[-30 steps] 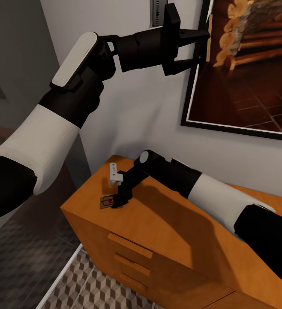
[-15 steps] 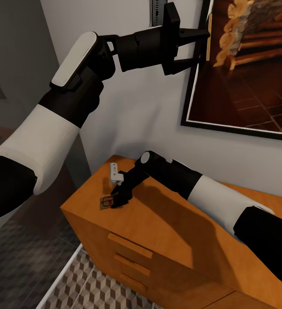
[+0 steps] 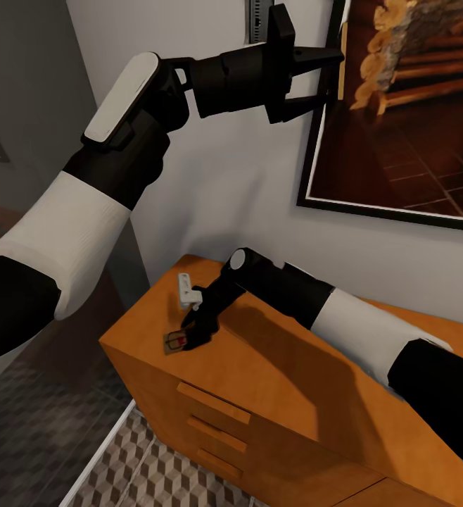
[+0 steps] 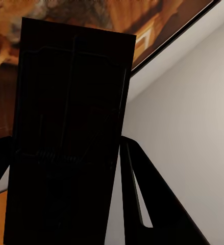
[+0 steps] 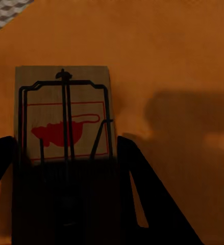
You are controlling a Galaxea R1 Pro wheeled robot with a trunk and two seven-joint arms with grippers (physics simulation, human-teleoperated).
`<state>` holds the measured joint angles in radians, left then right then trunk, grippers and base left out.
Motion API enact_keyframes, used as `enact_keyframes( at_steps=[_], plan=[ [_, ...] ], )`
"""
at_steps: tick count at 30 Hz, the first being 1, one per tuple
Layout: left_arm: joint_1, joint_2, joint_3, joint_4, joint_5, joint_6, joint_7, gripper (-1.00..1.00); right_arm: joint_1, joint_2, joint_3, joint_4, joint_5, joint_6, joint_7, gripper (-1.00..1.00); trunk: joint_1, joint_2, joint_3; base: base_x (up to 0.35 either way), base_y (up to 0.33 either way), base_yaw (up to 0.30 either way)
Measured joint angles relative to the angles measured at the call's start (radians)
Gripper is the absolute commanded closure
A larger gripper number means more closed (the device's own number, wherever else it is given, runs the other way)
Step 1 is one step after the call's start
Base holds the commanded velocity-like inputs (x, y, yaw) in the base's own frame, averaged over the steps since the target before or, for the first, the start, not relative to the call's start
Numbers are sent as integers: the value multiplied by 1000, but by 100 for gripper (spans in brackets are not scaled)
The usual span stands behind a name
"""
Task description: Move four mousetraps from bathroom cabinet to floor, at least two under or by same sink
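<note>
A tan mousetrap with a red print lies on the orange-brown cabinet, near its left front corner. My right gripper is down on it. In the right wrist view its dark fingers press both long edges of this mousetrap, so it is shut on it. My left gripper is raised high beside the wall picture, shut on another mousetrap, seen edge-on. In the left wrist view that mousetrap is a dark flat slab between the fingers. The cube-patterned bathroom floor lies below the cabinet. The sink is out of view.
A large dark-framed picture hangs on the white wall right behind my left gripper. The cabinet's drawer fronts face the floor. A dark doorway or wall is at the left.
My right gripper has slid a little toward the cabinet's front left edge, and the mousetrap has moved with it. The left arm has held still.
</note>
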<state>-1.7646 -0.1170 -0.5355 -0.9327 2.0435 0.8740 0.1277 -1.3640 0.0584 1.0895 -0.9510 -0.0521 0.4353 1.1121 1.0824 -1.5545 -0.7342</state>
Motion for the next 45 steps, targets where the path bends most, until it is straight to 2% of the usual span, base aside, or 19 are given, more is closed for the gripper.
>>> enact_keyframes(
  at_steps=[2, 5, 7, 21, 26, 28, 31, 34, 41, 45],
  plan=[
    [0, 0, 0, 0, 0, 0, 0, 100, -2, -18, 17, -44, 0, 17, 34, 100, 0, 0, 0, 0, 0, 0],
    [0, 0, -1, 0, 0, 0, 0, 100, -3, -38, 34, -103, 0, 90, 50, 100, 0, 0, 0, 0, 0, 0],
    [0, 0, -1, 0, 0, 0, 0, 100, -3, -45, 37, -118, 0, 110, 50, 100, 0, 0, 0, 0, 0, 0],
    [0, 0, -2, 0, 0, 0, 0, 100, -5, -48, 39, -132, 10, 126, 51, 100, 0, 0, 0, 0, 0, 0],
    [0, 0, -2, 0, 0, 0, 0, 100, -9, -51, 59, -159, 14, 127, 53, 100, 0, 0, 0, 0, 0, 0],
    [0, 1, -1, 0, 0, 0, 0, 100, -10, -52, 38, -167, 10, 132, 57, 100, 0, 0, 0, 0, 0, 0],
    [0, 2, -1, -1, 0, 0, 0, 100, -11, -60, -25, -190, 11, 161, 69, 100, 0, 0, 0, 0, 0, 0],
    [0, 2, -1, -1, 0, 0, 0, 100, -11, -74, -58, -228, 13, 206, 83, 100, 0, 0, 0, 0, 0, 0],
    [0, 5, 0, -1, 0, 0, 0, 100, -11, -127, -76, -319, 12, 234, 89, 100, 0, 0, 0, 0, 0, 0],
    [0, 29, -1, -18, 2, 0, -1, 100, -11, -140, -79, -327, 12, 235, 90, 100, 0, 0, 0, 0, 0, 0]
  ],
)
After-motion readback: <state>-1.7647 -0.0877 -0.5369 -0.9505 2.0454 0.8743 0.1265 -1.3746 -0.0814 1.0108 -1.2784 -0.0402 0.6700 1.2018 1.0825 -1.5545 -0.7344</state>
